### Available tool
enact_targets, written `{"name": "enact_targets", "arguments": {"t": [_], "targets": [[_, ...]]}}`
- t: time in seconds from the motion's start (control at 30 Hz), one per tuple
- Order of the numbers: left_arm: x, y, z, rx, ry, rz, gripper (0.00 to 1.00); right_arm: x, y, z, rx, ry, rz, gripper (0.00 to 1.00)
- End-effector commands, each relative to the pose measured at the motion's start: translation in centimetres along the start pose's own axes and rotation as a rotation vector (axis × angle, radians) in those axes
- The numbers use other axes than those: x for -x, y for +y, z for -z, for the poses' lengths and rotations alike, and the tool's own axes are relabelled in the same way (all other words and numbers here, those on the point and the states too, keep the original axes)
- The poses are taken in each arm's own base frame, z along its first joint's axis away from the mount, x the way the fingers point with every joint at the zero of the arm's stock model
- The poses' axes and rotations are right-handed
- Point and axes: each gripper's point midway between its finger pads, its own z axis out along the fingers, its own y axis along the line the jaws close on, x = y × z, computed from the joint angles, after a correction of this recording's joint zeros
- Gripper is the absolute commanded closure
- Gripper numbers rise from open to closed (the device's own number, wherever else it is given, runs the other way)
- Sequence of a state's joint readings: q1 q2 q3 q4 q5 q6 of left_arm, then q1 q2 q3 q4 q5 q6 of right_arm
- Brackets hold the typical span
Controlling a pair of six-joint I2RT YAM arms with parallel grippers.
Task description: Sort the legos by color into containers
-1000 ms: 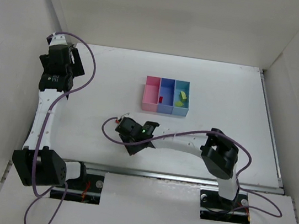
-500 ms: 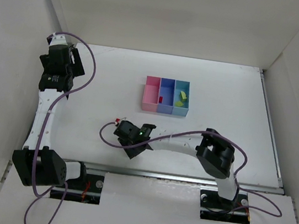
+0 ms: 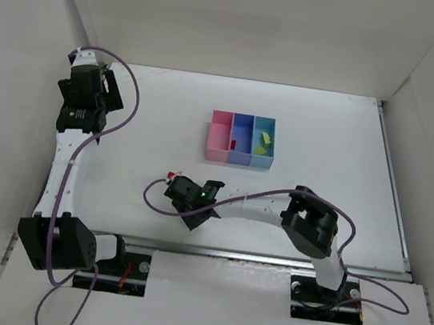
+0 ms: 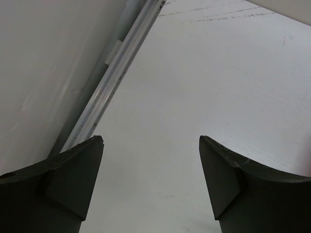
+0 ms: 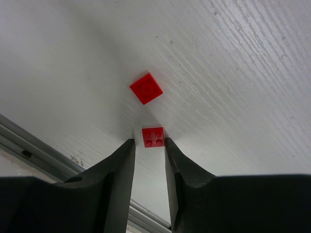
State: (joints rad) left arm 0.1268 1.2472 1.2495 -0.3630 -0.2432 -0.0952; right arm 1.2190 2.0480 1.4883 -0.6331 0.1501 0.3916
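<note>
Two red bricks lay by the right gripper.
Its fingers stood narrowly parted around the nearer brick, not clamping it; the left gripper gaped wide, empty. Upper centre, the three-bin tray held one red brick and two yellow-green bricks.

Surface: white table | mid-table, toward far edge: containers | toward near edge: red lego, second red lego close beside
</note>
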Motion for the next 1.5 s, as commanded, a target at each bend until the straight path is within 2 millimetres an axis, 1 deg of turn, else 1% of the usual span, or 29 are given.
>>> {"name": "enact_targets", "arguments": {"t": [0.0,0.23,0.43,0.63,0.67,0.77,0.93,1.17,1.2,1.27,1.3,1.4,1.47], "targets": [[1.0,0.2,0.4,-0.002,-0.041,0.023,0.22,-0.7,0.5,-1.3,0.008,0.016,0.022,0.64],[1.0,0.2,0.4,-0.002,-0.041,0.023,0.22,-1.4,0.5,-2.3,0.005,0.045,0.026,0.74],[1.0,0.2,0.4,-0.002,-0.041,0.023,0.22,-1.4,0.5,-2.3,0.005,0.045,0.026,0.86],[1.0,0.2,0.4,-0.002,-0.041,0.023,0.22,-1.4,0.5,-2.3,0.005,0.045,0.026,0.94],[1.0,0.2,0.4,-0.002,-0.041,0.023,0.22,-1.0,0.4,-1.9,0.0,0.03,0.024,0.97],[1.0,0.2,0.4,-0.002,-0.041,0.023,0.22,-0.6,0.3,-1.4,-0.003,0.013,0.022,0.97],[1.0,0.2,0.4,-0.002,-0.041,0.023,0.22,0.6,0.3,0.1,-0.002,-0.034,0.006,0.99],[1.0,0.2,0.4,-0.002,-0.041,0.023,0.22,1.0,0.4,0.8,0.006,-0.051,-0.007,0.99],[1.0,0.2,0.4,-0.002,-0.041,0.023,0.22,1.6,0.6,1.3,0.013,-0.067,-0.01,0.99],[0.6,0.2,0.3,0.0,-0.032,0.02,0.22,1.4,0.3,1.3,0.0,-0.062,-0.009,0.99],[0.6,0.2,0.3,0.0,-0.032,0.02,0.22,1.7,0.3,1.7,0.005,-0.071,-0.011,0.99],[0.6,0.2,0.3,0.0,-0.032,0.02,0.22,1.7,0.2,1.7,-0.004,-0.075,-0.011,0.99],[0.6,0.2,0.3,0.0,-0.032,0.02,0.22,1.8,0.0,2.0,-0.012,-0.079,-0.011,0.99]]}}
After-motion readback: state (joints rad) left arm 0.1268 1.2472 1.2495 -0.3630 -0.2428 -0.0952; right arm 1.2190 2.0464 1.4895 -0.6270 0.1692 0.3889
